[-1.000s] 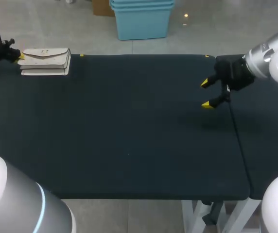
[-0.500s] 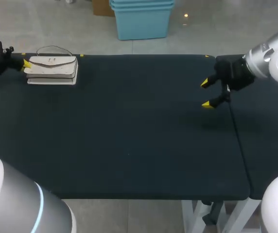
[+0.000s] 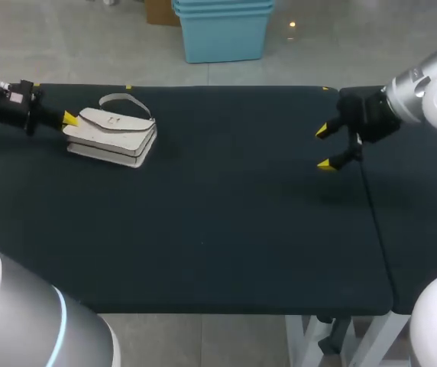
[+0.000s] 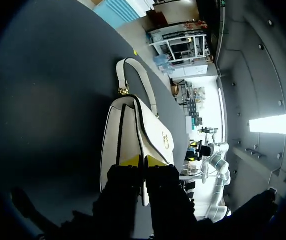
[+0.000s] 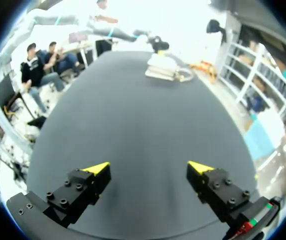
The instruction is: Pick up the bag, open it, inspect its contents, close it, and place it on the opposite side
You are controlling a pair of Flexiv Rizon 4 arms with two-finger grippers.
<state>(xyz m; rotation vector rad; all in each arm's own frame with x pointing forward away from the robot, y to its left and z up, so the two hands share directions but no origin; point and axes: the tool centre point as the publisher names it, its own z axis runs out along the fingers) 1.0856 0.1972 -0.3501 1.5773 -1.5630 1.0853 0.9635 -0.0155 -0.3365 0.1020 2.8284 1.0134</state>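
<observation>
**Bag pinched at one end, not lifted yet**

Closest to you, the table (image 3: pixel 218 252) is dark cloth.

Further out on your R side, the R gripper (image 3: pixel 323 147) hangs over the table. Its two yellow tips are wide apart and hold nothing. It's well apart from the bag.

Further back on your L side, the bag (image 3: pixel 111 138) seems to rest on the table, near the far edge. It's white, w/ a small gold clasp (image 4: pixel 166 141) on the flap. The handle (image 4: pixel 127 60) loops out from the end away from the L gripper (image 3: pixel 67 118). That gripper comes in low from the L. Its tips are close together and pinch the bag's end btwn them.

Step, I think: pick-up. The hold is made but the lift isn't done.

Next, prob. raise the bag and bring it toward the middle, so the R gripper can get at the flap. The pinch is only on a thin edge, so go slow; the bag could swing or slip.

Inside: the flap is down and the bag is shut. You can't see what's in it yet.
</observation>
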